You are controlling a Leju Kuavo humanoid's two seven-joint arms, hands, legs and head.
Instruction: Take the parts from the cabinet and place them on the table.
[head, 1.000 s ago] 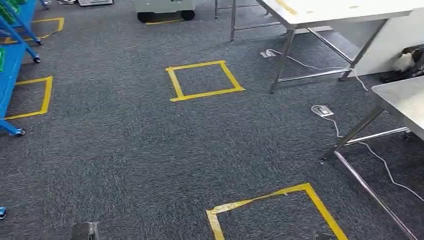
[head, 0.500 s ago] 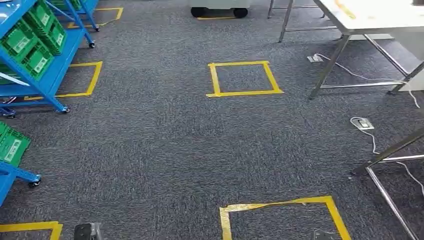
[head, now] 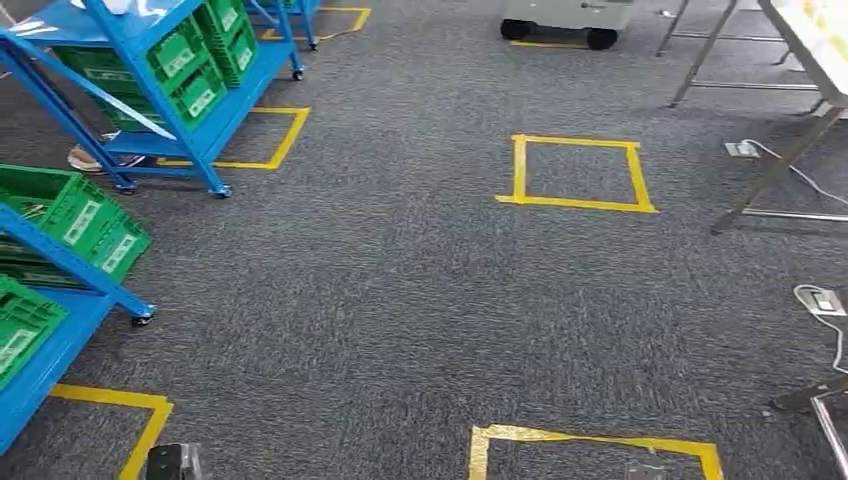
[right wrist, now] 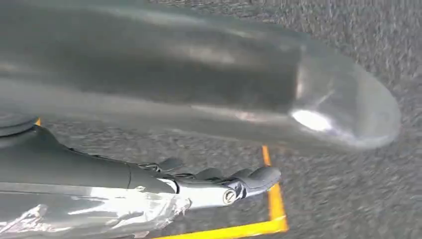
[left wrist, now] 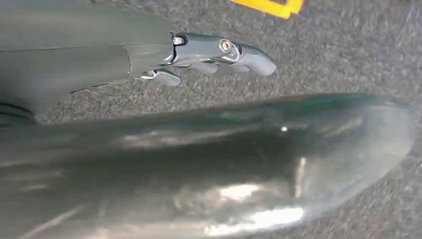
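**Both hands hang empty over the carpet, cabinets off to the left**

The blue cabinet (head: 190, 90) stands at the far left on small castors, a frame of painted metal with slanted shelves, and a second blue cabinet (head: 45, 300) sits nearer, also at the left edge. Their shelves carry green bins (head: 205, 60), ribbed plastic crates with white labels on their fronts; what parts lie inside I cannot make out. The worktop (head: 815, 40) is at the far right, a pale top on thin steel legs, well apart from the cabinets across the open floor.

The left hand (left wrist: 199, 55) hangs low over the floor with nothing in it, its grey metal fingers stretched out straight and lying close beside one another. The right hand (right wrist: 209, 181) is the same: fingers extended, slightly fanned, holding nothing, above a strip of yellow tape. Both are well apart from the bins.

The floor is dark grey speckled carpet (head: 350, 300), marked with squares of yellow tape (head: 578, 172). A white cable (head: 825, 305) trails near the worktop legs at the right, and a pale wheeled unit (head: 565, 18) stands at the far edge.
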